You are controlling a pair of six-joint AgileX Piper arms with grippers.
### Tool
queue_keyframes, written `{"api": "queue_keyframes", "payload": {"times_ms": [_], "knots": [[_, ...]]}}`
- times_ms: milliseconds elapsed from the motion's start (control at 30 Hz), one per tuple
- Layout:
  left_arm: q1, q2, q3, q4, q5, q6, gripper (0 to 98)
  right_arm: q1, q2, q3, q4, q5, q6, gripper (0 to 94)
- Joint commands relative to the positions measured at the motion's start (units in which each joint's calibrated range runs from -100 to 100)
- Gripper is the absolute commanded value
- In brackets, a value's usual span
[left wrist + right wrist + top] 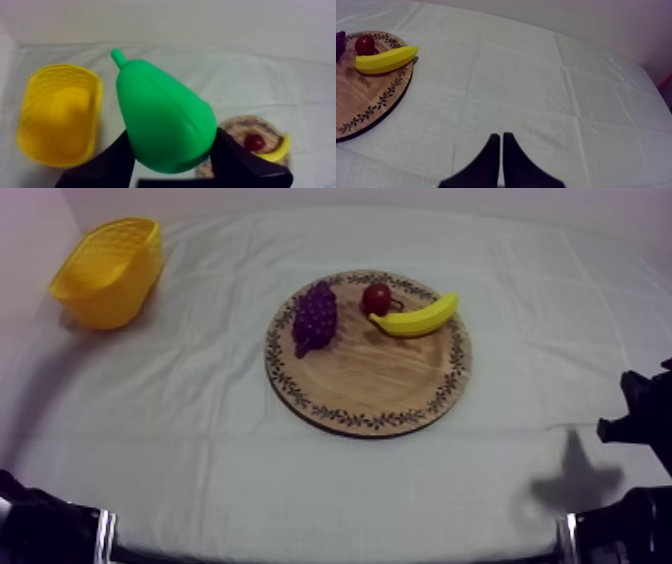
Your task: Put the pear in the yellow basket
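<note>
My left gripper (172,152) is shut on the green pear (162,117), one black finger on each side of its wide end, stem pointing away. It hangs above the cloth between the yellow basket (30,125) and the wooden board (240,125). The basket (105,273) stands at the table's far left with nothing in it. The round board (370,378) lies in the middle. My right gripper (501,145) is shut on nothing, low over bare cloth to the right of the board (361,95).
On the board lie purple grapes (314,316), a small red fruit (377,298) and a banana (415,318). Part of my right arm (640,413) shows at the table's right edge. Open cloth stretches between the board and the basket.
</note>
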Motion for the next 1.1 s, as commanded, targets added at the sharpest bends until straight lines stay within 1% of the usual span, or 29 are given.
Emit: {"api": "queue_keyframes", "payload": {"times_ms": [0, 167, 300, 467, 633, 700, 833, 900, 967, 1067], "knots": [[-4.8, 1.0, 0.7, -0.34, -1.1, -0.9, 45.0, 0.0, 0.0, 0.0, 0.0, 0.0, 0.0, 0.3], [-9.9, 5.6, 2.7, -0.94, -4.3, -2.7, 45.4, 0.0, 0.0, 0.0, 0.0, 0.0, 0.1, 0.3], [-12.4, 10.1, 3.9, -1.86, -7.0, -3.2, 45.4, 0.0, 0.0, 0.0, 0.0, 0.0, 0.1, 0.3], [-14.6, 15.6, 5.1, -2.32, -10.2, -3.7, 46.0, 0.0, 0.0, 0.0, 0.0, 0.0, 0.1, 0.3], [-15.3, 19.4, 6.1, -2.57, -12.3, -4.1, 50.0, 0.0, 0.0, 0.0, 0.0, 0.0, 0.1, 0.3], [-15.4, 20.3, 6.5, -2.67, -12.8, -4.2, 55.4, 0.0, 0.0, 0.0, 0.0, 0.0, 0.1, 0.3], [-15.5, 20.9, 7.4, -2.79, -13.2, -4.3, 77.4, 0.0, 0.0, 0.0, 0.0, 0.0, 0.1, 0.3], [-15.7, 20.6, 7.9, -2.67, -13.2, -4.7, 86.4, 0.0, 0.0, 0.0, 0.0, 0.0, 0.1, 0.3], [-15.8, 19.4, 8.8, -2.57, -13.2, -5.0, 91.0, 0.0, 0.0, 0.0, 0.0, 0.0, 0.1, 0.3], [-16.0, 16.0, 10.8, -2.47, -13.2, -5.4, 93.4, 0.0, 0.0, 0.0, 0.0, 0.0, 0.1, 0.3]]}}
